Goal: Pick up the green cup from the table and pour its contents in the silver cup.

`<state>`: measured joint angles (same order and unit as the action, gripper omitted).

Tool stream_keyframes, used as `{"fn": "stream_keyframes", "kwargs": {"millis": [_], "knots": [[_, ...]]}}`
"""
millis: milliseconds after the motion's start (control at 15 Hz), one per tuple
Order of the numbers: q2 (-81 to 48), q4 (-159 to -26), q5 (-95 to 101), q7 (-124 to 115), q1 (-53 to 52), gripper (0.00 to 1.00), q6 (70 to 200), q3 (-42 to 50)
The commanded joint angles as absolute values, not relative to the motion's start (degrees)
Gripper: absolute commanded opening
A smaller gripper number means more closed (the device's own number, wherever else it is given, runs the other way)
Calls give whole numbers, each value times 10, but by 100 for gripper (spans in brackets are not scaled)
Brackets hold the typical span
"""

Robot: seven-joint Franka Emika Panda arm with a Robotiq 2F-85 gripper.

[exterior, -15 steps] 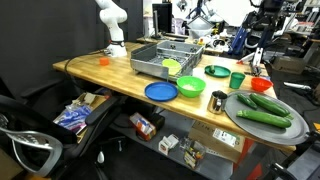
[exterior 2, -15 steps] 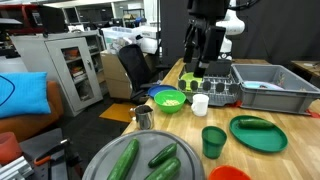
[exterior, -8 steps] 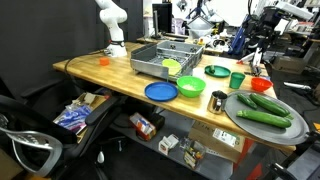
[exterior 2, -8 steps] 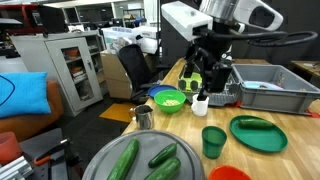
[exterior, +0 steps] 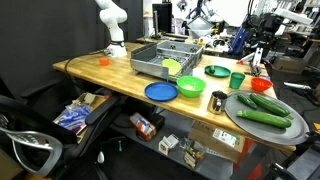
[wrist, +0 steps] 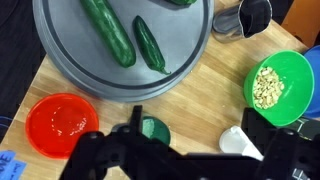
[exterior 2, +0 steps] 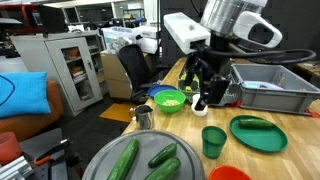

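gripper (exterior 2: 204, 90) wide open, empty; green cup (exterior 2: 214, 140) looks light, stiff, slick plastic: pinch its wall mid-height, upright

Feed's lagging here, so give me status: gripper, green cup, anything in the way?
Gripper open, empty, above the table. Green cup upright, untouched. Red bowl and white cup flank it.

Glossy white arm (exterior 2: 232, 20) of rounded segments, matte black claw (exterior 2: 203, 90), thin black cable (exterior 2: 292, 52) trailing behind
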<state>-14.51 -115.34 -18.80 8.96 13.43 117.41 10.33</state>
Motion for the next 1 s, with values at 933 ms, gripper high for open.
{"fn": "stream_keyframes", "kwargs": {"millis": [933], "knots": [[-404, -888, -320, -69, 219, 100, 995, 83]]}}
